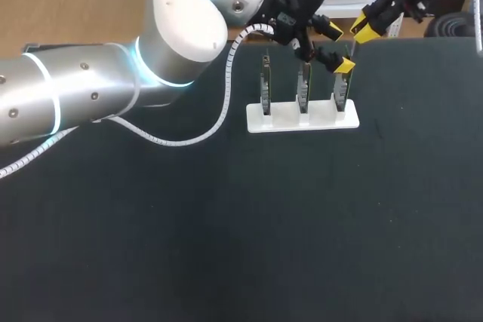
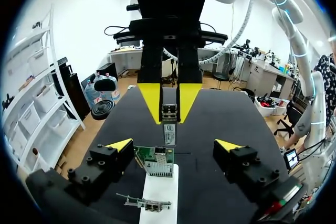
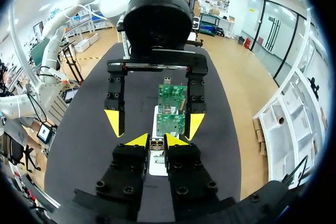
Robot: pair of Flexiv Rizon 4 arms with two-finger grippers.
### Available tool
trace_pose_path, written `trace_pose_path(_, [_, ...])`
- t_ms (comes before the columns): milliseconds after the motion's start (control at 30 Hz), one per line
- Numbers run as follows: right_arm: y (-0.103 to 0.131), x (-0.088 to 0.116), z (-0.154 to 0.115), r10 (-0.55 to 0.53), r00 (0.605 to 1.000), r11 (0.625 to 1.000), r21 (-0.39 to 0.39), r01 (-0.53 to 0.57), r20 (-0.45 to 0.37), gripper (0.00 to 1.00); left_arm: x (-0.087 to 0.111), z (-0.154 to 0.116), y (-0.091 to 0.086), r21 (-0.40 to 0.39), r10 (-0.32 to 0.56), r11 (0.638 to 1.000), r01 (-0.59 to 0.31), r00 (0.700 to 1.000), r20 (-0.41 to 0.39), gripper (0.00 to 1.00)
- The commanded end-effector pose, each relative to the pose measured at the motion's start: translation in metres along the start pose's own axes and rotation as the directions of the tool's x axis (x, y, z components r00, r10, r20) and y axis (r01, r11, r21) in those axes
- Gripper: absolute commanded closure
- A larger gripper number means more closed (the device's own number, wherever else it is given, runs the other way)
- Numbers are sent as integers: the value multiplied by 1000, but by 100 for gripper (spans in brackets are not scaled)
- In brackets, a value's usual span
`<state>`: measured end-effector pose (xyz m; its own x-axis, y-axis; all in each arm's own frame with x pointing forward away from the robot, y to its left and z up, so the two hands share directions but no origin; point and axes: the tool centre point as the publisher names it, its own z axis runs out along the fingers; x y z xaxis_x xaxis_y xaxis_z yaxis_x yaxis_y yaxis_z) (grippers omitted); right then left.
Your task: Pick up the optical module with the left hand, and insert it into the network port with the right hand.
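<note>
Right pincer (image 3: 156, 141) clamps optical module (image 2: 169, 132) just above racked circuit boards (image 3: 171, 97).

No legible text anywhere, not even on the optical module (image 2: 169, 134)

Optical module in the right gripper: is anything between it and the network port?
Nothing visible. The right gripper holds the optical module short of the network port, with a bare gap between. The left gripper is open, fingers flanking that gap, not across it.
</note>
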<state>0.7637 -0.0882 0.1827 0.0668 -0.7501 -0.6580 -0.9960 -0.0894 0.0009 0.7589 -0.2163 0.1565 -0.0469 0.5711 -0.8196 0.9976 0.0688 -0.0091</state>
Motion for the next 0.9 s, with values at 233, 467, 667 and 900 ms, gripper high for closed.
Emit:
trace_pose_path(233, [-8, 2, 2, 9, 1000, 1000, -7, -9, -2, 100, 0, 1, 1, 1, 1, 1000, -1, 1000, 0, 0])
trace_pose_path(467, [-7, 3, 4, 21, 1000, 1000, -5, -21, 1, 100, 0, 1, 1, 1, 1, 1000, -1, 1000, 0, 0])
trace_pose_path(667, [-8, 1, 5, 38, 999, 999, 10, -38, -7, 100, 0, 1, 1, 1, 1, 1000, -1, 1000, 0, 0])
trace_pose_path(900, [-8, 1, 7, 47, 999, 999, 16, -47, -9, 100, 0, 1, 1, 1, 1, 1000, -1, 1000, 0, 0])
